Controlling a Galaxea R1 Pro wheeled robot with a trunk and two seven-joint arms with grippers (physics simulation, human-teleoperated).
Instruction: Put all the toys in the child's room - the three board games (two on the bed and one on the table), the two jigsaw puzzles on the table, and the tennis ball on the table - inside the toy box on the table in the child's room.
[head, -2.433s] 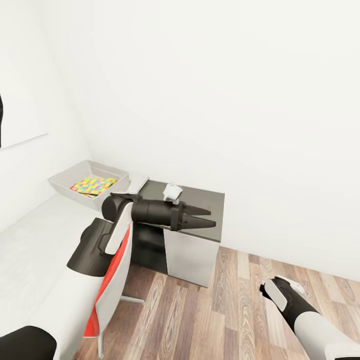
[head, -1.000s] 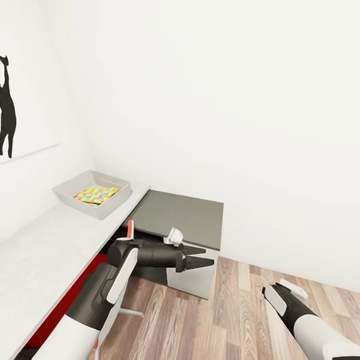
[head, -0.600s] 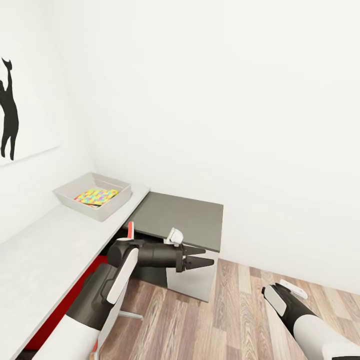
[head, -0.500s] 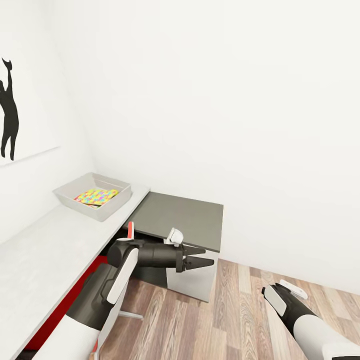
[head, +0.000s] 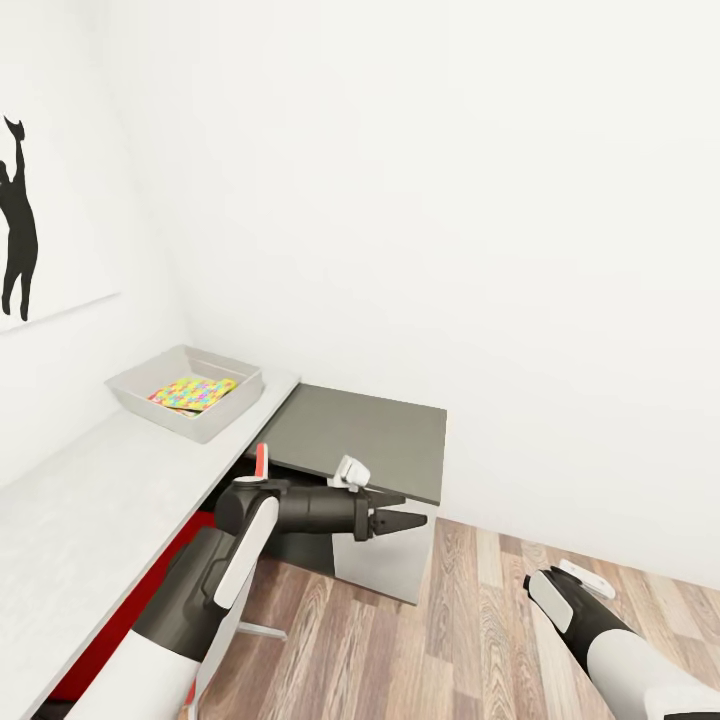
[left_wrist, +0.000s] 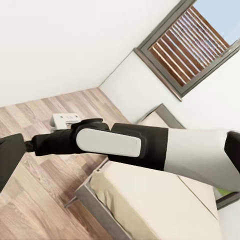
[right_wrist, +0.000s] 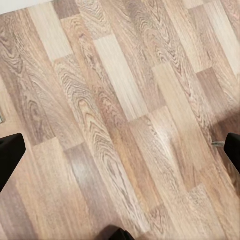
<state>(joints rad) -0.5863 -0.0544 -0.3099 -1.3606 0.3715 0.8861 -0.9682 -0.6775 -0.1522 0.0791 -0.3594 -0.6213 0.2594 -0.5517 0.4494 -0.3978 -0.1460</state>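
The light grey toy box (head: 232, 383) stands on the pale table (head: 90, 500) near the wall corner, with a multicoloured jigsaw puzzle (head: 192, 392) lying in it. The board games and the tennis ball are out of view. My left gripper (head: 408, 510) is open and empty; it hovers in front of the dark cabinet top (head: 370, 435), pointing away from the toy box. My right gripper (right_wrist: 120, 150) is open and empty and points down at the wood floor. The left wrist view shows part of the bed (left_wrist: 150, 200), its beige mattress bare.
A red chair (head: 262, 462) is tucked under the table beside my left arm. The white wall rises behind the cabinet, and a black silhouette (head: 18, 230) is on the left wall. Wood plank floor (head: 450, 620) spreads to the right. A window with blinds (left_wrist: 190, 45) is above the bed.
Since 2.4 s ago the head camera has tilted up, so the table and cabinet now show lower in the picture. In the last half second only the left gripper shifted slightly.
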